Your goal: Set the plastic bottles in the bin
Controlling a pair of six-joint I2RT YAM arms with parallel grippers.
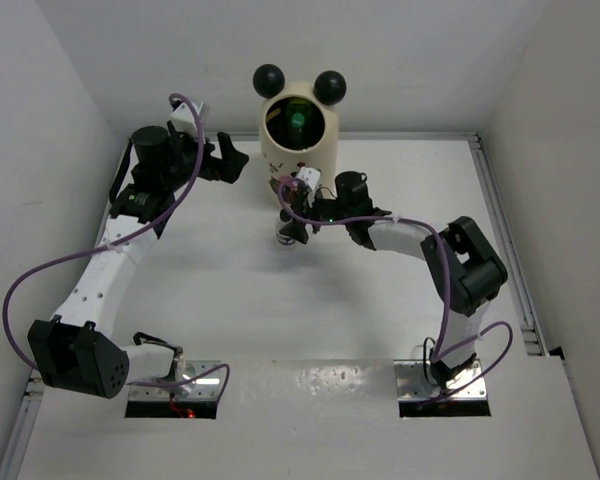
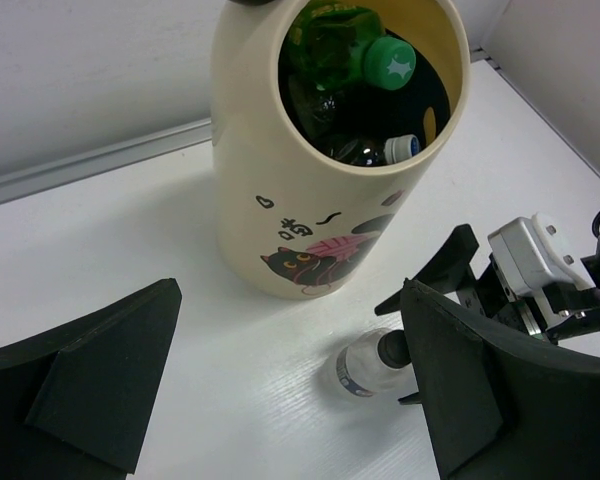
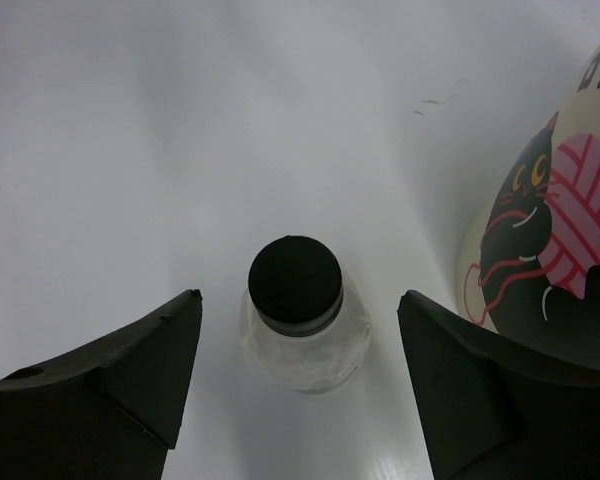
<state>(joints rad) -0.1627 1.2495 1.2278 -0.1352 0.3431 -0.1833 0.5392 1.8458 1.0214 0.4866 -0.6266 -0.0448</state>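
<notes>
A small clear plastic bottle [image 3: 302, 330] with a black cap stands upright on the white table, just in front of the cream bin [image 1: 302, 150]. My right gripper [image 3: 300, 296] hangs over it, open, one finger on each side with a gap to the bottle on both. The same bottle [image 2: 365, 366] shows in the left wrist view below the bin [image 2: 270, 190]. Inside the bin lie a green bottle [image 2: 345, 45] and a bottle with a blue cap [image 2: 401, 147]. My left gripper [image 2: 290, 300] is open and empty, left of the bin [image 3: 570, 150].
White walls close the table in at the back and on both sides. A metal rail [image 1: 500, 220] runs along the right edge. The right arm [image 1: 420, 245] reaches in from the right toward the bin. The bin's two black ball ears [image 1: 329, 86] stick up at the back.
</notes>
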